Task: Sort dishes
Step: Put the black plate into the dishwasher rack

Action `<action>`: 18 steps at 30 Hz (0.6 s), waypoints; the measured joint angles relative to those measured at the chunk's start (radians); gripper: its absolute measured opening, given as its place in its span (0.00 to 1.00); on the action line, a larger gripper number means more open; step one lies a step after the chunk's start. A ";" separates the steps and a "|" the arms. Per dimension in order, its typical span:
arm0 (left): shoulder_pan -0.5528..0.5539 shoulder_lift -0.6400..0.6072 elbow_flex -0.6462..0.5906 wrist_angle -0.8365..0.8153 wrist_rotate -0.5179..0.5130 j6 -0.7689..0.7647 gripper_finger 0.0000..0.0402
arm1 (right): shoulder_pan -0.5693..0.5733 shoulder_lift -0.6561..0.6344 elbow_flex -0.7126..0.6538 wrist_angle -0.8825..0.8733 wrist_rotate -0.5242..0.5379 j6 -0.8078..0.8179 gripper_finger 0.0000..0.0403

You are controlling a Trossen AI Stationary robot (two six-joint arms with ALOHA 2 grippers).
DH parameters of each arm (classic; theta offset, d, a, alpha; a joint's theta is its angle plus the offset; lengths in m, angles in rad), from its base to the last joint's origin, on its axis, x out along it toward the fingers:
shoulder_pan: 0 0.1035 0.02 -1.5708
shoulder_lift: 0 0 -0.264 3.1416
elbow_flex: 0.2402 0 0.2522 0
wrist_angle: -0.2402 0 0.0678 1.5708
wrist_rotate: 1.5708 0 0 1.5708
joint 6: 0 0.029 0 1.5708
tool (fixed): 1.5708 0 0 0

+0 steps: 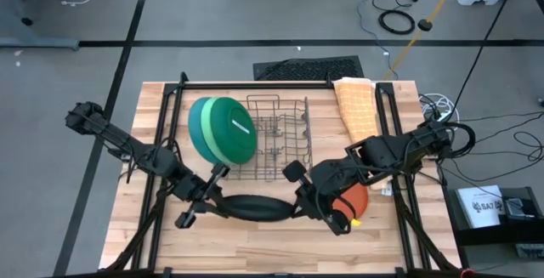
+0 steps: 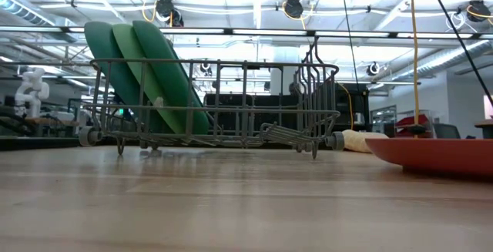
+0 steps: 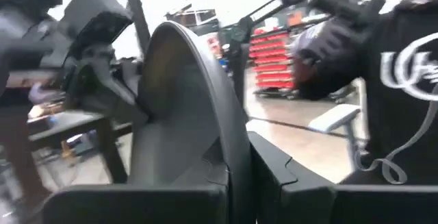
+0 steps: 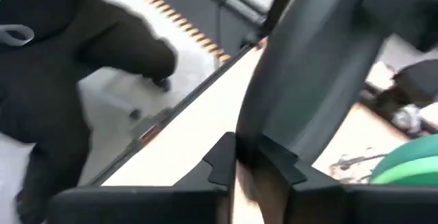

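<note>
1. A grey wire rack (image 1: 279, 138) on the wooden table (image 1: 255, 244) holds three green-toned plates (image 1: 223, 130) on edge at its left end; its other slots are free.
2. A black plate (image 1: 252, 207), raised in front of the rack, is pinched at opposite rims by the left gripper (image 1: 206, 195) and right gripper (image 1: 306, 200), though the right grip looks possibly loosening.
3. An orange plate (image 1: 354, 200) lies flat under the right arm, unsorted, near the table's right edge.
</note>
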 joint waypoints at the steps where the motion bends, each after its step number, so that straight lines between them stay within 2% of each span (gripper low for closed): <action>1: 0.001 0.001 0.000 -0.001 -0.019 0.006 0.08 | 0.006 -0.003 0.000 0.017 0.026 0.013 0.12; 6: 0.007 0.002 0.000 -0.006 -0.068 0.012 0.08 | 0.047 -0.027 0.000 -0.016 0.186 0.058 0.30; 11: 0.028 0.001 0.001 -0.016 -0.143 -0.027 0.08 | 0.114 -0.094 0.000 -0.127 0.413 0.140 0.46; 15: 0.071 0.007 -0.002 -0.016 -0.354 -0.140 0.08 | 0.192 -0.155 0.002 -0.243 0.573 0.250 0.50; 18: 0.109 0.021 -0.002 0.009 -0.432 -0.264 0.07 | 0.240 -0.178 0.002 -0.277 0.722 0.303 0.50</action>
